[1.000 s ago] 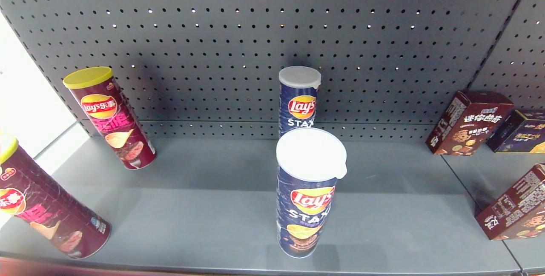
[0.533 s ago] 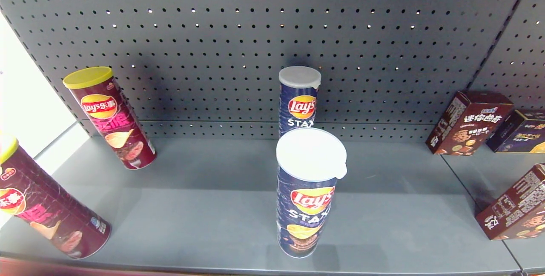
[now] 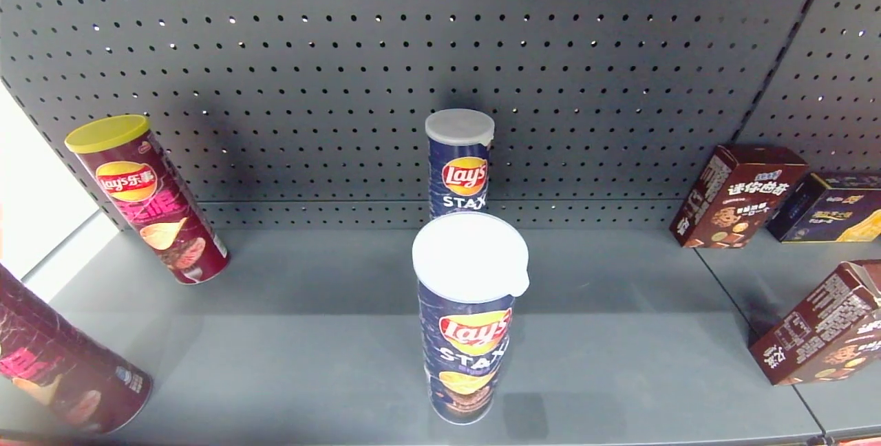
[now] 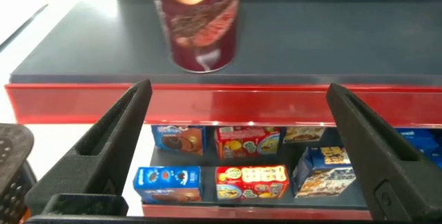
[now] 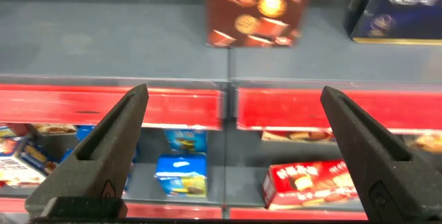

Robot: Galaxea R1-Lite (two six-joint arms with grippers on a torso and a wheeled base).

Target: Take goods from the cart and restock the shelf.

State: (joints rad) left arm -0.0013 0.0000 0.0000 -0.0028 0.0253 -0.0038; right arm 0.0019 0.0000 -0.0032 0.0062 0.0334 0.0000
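Observation:
On the grey shelf (image 3: 310, 336) a blue chip can with a white lid (image 3: 470, 336) stands upright near the front. A second blue can (image 3: 460, 171) stands behind it by the pegboard. A maroon can with a yellow lid (image 3: 148, 205) stands at the back left, and another maroon can (image 3: 62, 377) at the front left. My left gripper (image 4: 239, 91) is open and holds nothing, just in front of the red shelf edge (image 4: 228, 105), below a maroon can (image 4: 200, 23). My right gripper (image 5: 235, 94) is open with nothing in it, facing a brown box (image 5: 255, 10).
Brown snack boxes (image 3: 736, 198) (image 3: 819, 329) and a dark blue box (image 3: 826, 208) stand on the shelf to the right. The perforated back panel (image 3: 413, 54) closes the rear. A lower shelf holds several boxed goods (image 4: 252, 182) (image 5: 304, 182). Bare shelf lies between the cans.
The whole head picture has shifted to the left and slightly down, so the camera moved. The cans and boxes keep their places on the shelf.

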